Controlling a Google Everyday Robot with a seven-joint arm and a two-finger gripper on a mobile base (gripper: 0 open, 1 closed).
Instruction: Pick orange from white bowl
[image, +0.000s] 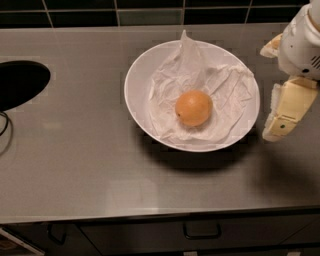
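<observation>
The orange (193, 107) lies in the middle of the white bowl (137, 95), on crumpled white paper (225, 87) that lines it. The bowl stands on the grey counter (75, 150), right of centre. My gripper (269, 92) is at the right edge of the view, just beside the bowl's right rim and right of the orange. It is open and empty. One cream finger (287, 107) hangs beside the rim, the other (271, 46) shows further back.
A dark rounded object is on the counter at the far left, with a thin cable (4, 127) below it. Dark tiles (150, 12) run along the back. Drawer handles (201, 232) show under the front edge.
</observation>
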